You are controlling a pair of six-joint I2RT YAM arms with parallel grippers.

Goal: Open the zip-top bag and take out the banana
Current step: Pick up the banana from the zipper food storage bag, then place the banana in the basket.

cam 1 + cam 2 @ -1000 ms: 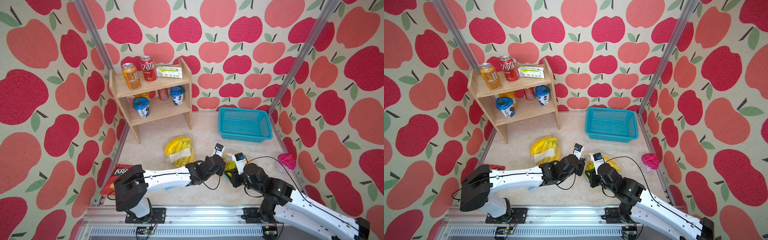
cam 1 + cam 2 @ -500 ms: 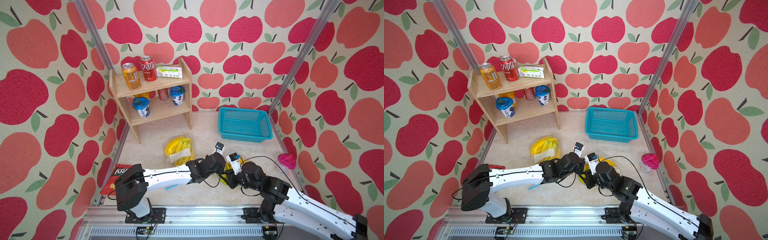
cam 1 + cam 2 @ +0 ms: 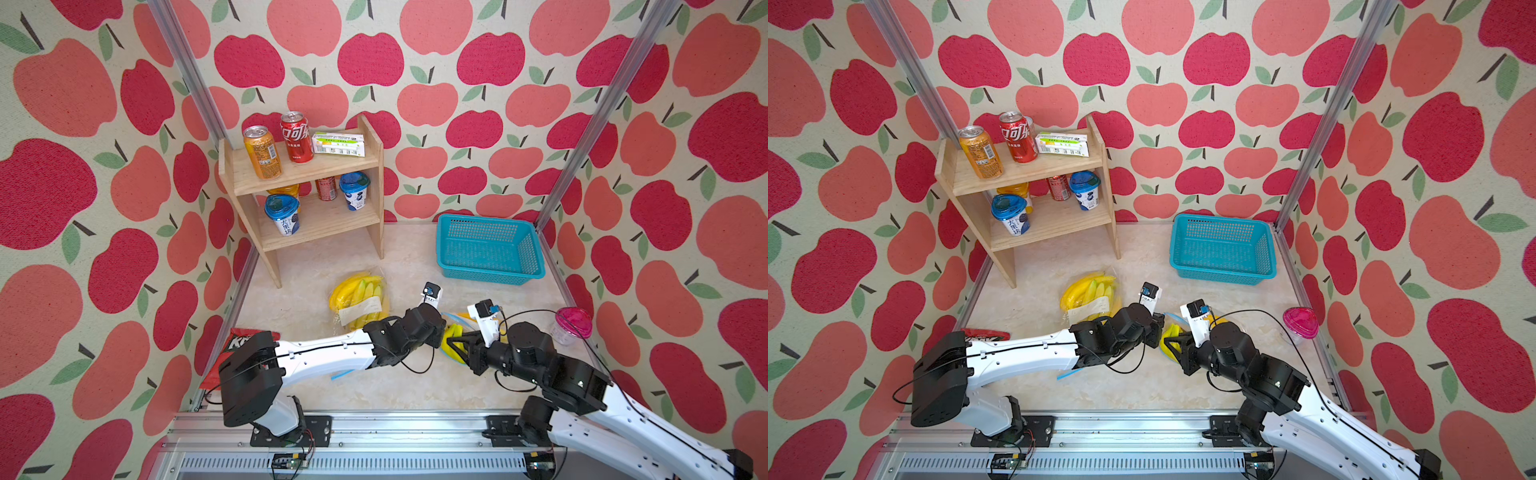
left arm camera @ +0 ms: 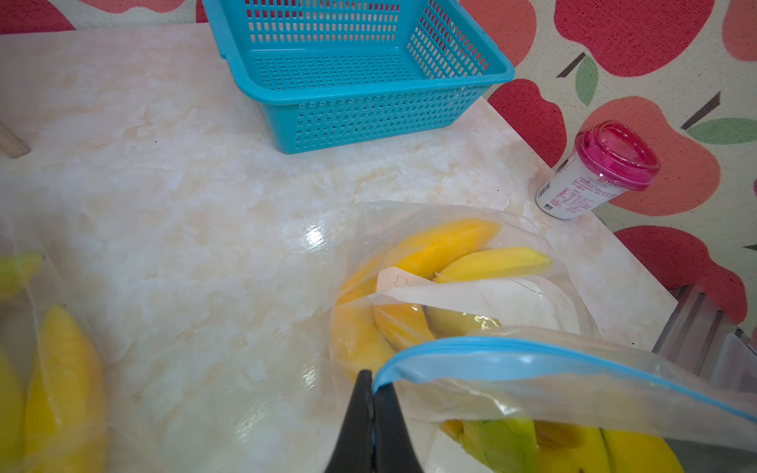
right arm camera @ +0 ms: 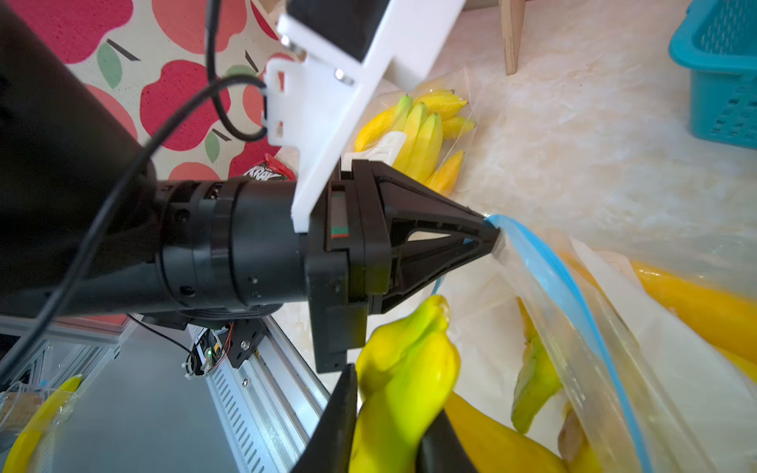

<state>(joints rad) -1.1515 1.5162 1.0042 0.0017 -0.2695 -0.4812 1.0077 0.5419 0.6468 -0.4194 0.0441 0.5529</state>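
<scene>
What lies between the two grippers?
The green-yellow banana bunch, gripped by the right gripper, beside the zip-top bag rim the left gripper pinches; both top views show it.

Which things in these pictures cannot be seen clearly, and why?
Top views: zip-top bag mouth, hidden under the left arm and right gripper.
Right wrist view: the gripped banana runs off the picture edge; its length is unknown.
Top views: red chips bag, mostly under the left arm.
Left wrist view: pink-lidded cup label print, too small.
</scene>
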